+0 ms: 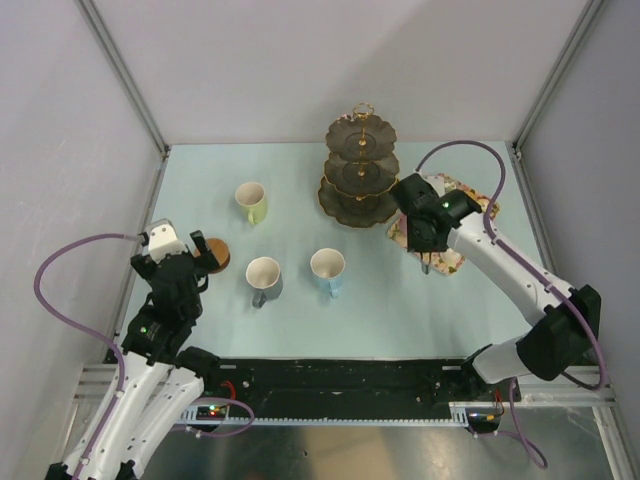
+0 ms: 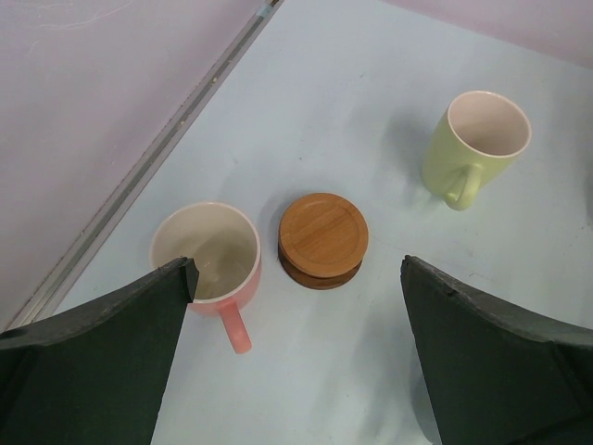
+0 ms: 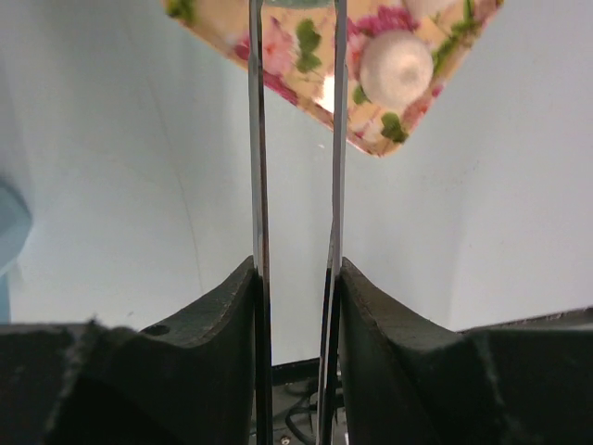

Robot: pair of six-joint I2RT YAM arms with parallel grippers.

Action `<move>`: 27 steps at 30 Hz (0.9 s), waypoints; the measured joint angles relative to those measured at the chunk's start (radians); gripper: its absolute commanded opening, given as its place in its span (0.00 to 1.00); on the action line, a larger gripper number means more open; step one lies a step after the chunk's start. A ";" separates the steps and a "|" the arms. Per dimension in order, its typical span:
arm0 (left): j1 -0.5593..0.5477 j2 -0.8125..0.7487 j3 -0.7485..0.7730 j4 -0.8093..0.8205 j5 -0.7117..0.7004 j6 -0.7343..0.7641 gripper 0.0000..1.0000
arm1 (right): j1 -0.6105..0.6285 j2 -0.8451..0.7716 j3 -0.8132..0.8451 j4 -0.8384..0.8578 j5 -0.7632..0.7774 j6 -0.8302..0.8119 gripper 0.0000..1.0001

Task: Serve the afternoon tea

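Two tong blades (image 3: 260,139) pinched in the right claw (image 3: 296,269), closed on a pale cake (image 3: 397,65) over the floral tray (image 3: 287,65), top of frame. Probably soft, so hold its sides gently; left claw (image 2: 296,269) gapes wide.

Table top: pale blue-green table sheet (image 1: 300,320), matt, smooth.
Coasters: round brown coasters (image 2: 322,236), wood look, fine grain, low sheen.
Near-left mug: pink mug (image 2: 208,255), glazed ceramic look, cream inside, soft gloss.
Far mug: yellow-green mug (image 2: 477,139), same glazed look, smooth.
Stand: dark gold-rimmed three-tier stand (image 1: 360,165), shiny plates, gold metal-looking stem.
Tongs: thin bright tongs (image 3: 259,139), polished metal, mirror-like.
Tray: floral rectangular tray (image 3: 287,51), printed, smooth; material unclear.
Right gripper (image 3: 296,278): fingers (image 3: 213,352) black plastic, matt, faintly grainy.
Left gripper (image 2: 298,269): fingers (image 2: 102,352) same matt black plastic.
Frame: grey metal frame rail (image 1: 120,70), dull sheen.
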 measured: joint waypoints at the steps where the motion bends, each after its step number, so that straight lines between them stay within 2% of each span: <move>1: 0.000 0.000 0.000 0.000 0.000 0.000 1.00 | 0.021 -0.008 0.010 0.005 0.006 -0.012 0.33; 11: 0.000 0.000 0.000 0.000 0.000 0.007 1.00 | 0.191 0.008 0.021 0.171 -0.038 -0.129 0.33; 27: 0.000 0.000 0.000 0.000 0.001 0.007 1.00 | 0.216 0.189 0.094 0.376 -0.145 -0.205 0.33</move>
